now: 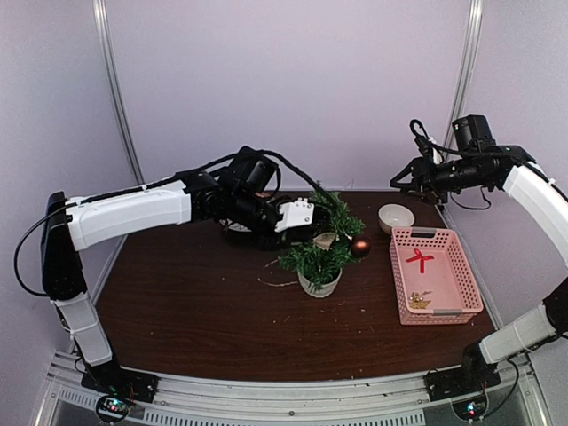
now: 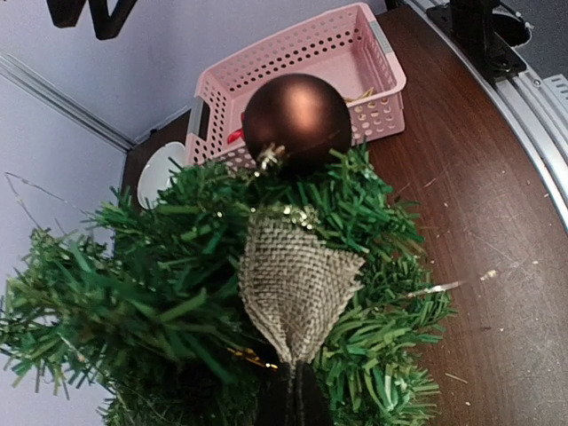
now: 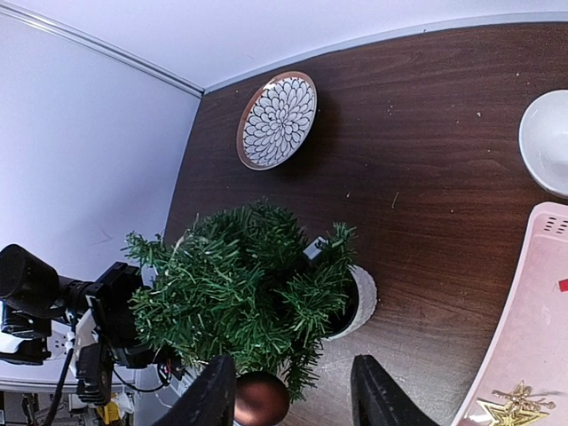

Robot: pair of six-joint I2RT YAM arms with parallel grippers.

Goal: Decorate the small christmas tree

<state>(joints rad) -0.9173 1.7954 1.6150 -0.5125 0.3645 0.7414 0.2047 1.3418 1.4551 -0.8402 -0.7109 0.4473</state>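
- Small christmas tree [image 1: 321, 257], in a white pot [image 1: 319, 286], stands on the dark table [image 1: 195, 311] near the pink basket [image 1: 448, 288], apart from its long side.
- Brown ball [image 1: 360, 248] hangs on the branch tips facing the basket.
- Left gripper [image 2: 293, 395] is at the tree's side away from the basket, jaws pinched on the narrow end of a burlap piece [image 2: 297, 284] that lies against the needles.
- Right gripper [image 3: 293, 364] hangs above the basket's far end, jaws parted, nothing between them.
- In the basket: red ribbon [image 1: 419, 259], gold star [image 1: 419, 303].
- White bowl [image 1: 396, 216] sits just beyond the basket's far end.
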